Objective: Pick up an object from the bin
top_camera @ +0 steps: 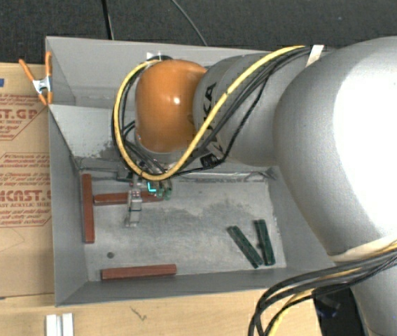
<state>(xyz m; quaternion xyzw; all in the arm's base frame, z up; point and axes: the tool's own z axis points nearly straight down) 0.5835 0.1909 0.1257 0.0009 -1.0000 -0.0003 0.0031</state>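
Fingers (134,210): showing as a slim grey pair pointing down under the wrist; I cannot tell whether they are standing apart or closed, or whether anything is sitting between them.
Gripper (134,215): hanging low over the left half of the bin (205,212), close to the floor.
Nearest thing: a short reddish-brown stick (110,199) is lying crosswise, its right end reaching up to the gripper.
Left neighbour: a long reddish-brown stick (87,208) is lying lengthwise just beside the short one's left end.
Front wall: a reddish-brown bar (138,272) is lying along it.
Right side: two dark green sticks (253,245) are lying close together, well apart from the gripper.
Wrist: an orange cover (166,103) is sitting above the gripper, with cables (121,117) looping around it.
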